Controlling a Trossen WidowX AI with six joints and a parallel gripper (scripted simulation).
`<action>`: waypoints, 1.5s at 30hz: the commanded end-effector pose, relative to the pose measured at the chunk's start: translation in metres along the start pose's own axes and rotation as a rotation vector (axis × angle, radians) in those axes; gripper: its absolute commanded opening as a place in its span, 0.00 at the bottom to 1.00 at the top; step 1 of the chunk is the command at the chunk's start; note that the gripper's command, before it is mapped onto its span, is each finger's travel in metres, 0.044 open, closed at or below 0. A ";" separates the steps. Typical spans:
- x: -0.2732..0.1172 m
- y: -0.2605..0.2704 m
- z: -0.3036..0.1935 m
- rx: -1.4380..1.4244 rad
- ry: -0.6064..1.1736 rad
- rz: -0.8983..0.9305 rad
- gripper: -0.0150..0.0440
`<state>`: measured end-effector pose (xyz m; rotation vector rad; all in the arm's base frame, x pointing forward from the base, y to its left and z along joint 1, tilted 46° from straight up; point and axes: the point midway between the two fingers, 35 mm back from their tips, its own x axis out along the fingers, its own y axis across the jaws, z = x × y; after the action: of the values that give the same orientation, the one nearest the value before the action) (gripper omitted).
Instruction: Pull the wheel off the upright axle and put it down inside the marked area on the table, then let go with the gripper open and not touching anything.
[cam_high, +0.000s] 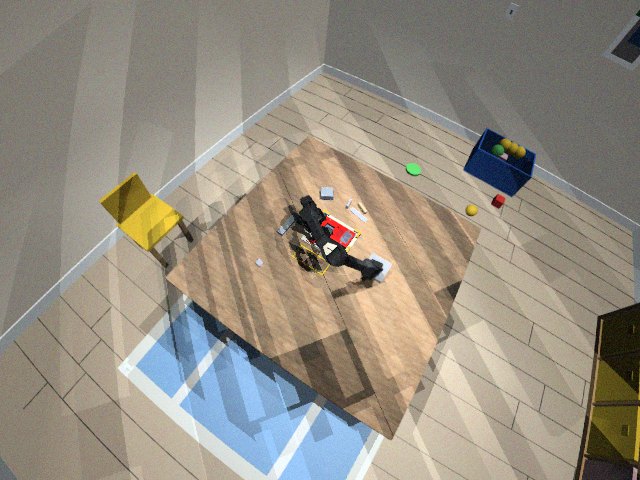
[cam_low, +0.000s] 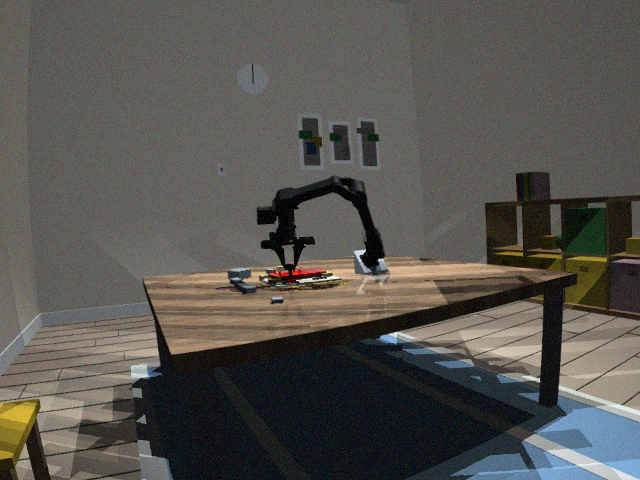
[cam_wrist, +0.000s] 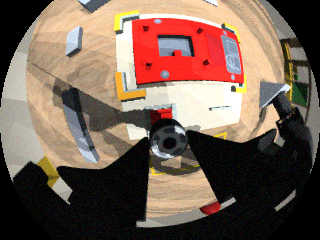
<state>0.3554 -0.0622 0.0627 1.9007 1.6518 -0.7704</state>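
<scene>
Wheel (cam_wrist: 159, 139), small and dark, sits between the fingertips of the gripper (cam_high: 305, 222) (cam_low: 290, 267) (cam_wrist: 167, 138), which is closed on it; the fingers stand partway apart, one on each side. Clock positions are taken from the wheel in the wrist view. The axle is hidden from sight, so whether the wheel is clear of it cannot be determined. A red patch (cam_wrist: 159, 116) on the white board (cam_wrist: 200, 102) shows at 11 o'clock, partly covered by the wheel. At 12 o'clock, the red plate (cam_high: 338, 231) (cam_low: 305, 273) (cam_wrist: 180, 75) lies on the board, with yellow corner brackets (cam_wrist: 131, 95) at its corners. The yellow outline (cam_high: 323, 273) (cam_low: 330, 285) (cam_wrist: 154, 172) marks the table toward 6 o'clock. A long grey bar (cam_high: 285, 224) (cam_low: 242, 285) (cam_wrist: 82, 127) lies toward 9 o'clock, apart from the board. A grey block (cam_high: 326, 193) (cam_low: 239, 273) (cam_wrist: 74, 41) rests farther out, between 10 and 11. Toward 2 o'clock, a pale wedge (cam_low: 361, 262) (cam_wrist: 272, 93) stands at the arm's foot. All are on the wooden table (cam_high: 382, 320) (cam_low: 258, 315) (cam_wrist: 40, 75).
</scene>
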 end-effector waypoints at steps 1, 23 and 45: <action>-0.004 0.001 0.001 -0.004 -0.006 0.006 0.25; -0.011 0.000 0.001 -0.004 -0.006 0.008 0.25; -0.041 -0.014 -0.031 -0.001 -0.003 0.006 0.25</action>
<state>0.3441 -0.0753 0.1017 1.8986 1.6524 -0.7796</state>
